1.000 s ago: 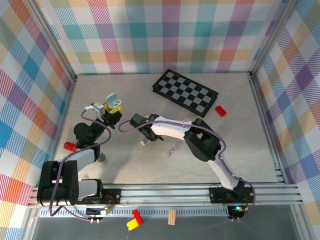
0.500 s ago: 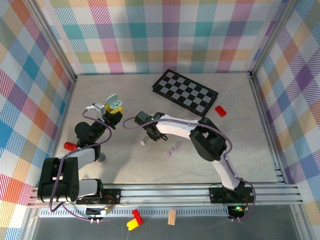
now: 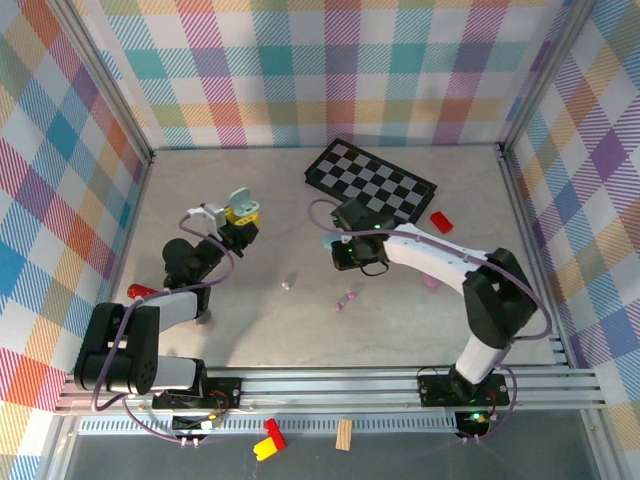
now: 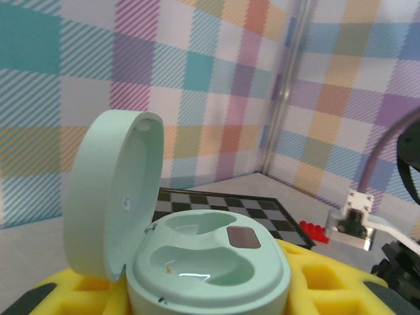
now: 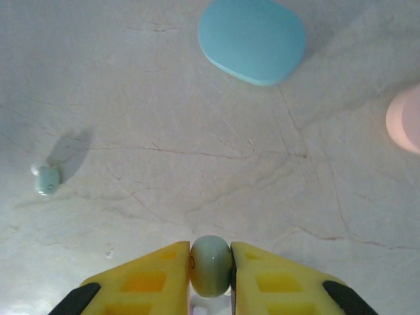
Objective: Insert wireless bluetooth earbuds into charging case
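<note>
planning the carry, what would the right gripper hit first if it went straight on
Probably the bare table; the blue case lies further along that line, but depth is unclear.

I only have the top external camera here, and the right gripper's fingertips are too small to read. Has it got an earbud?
Observer: Yes, the right wrist view shows the right gripper shut on a pale green earbud.
Operator: Is the case lid up?
Observer: Yes, the left gripper holds the mint case upright with its lid swung open.
Operator: Anything in its wells?
Observer: No, both wells are empty.
</note>
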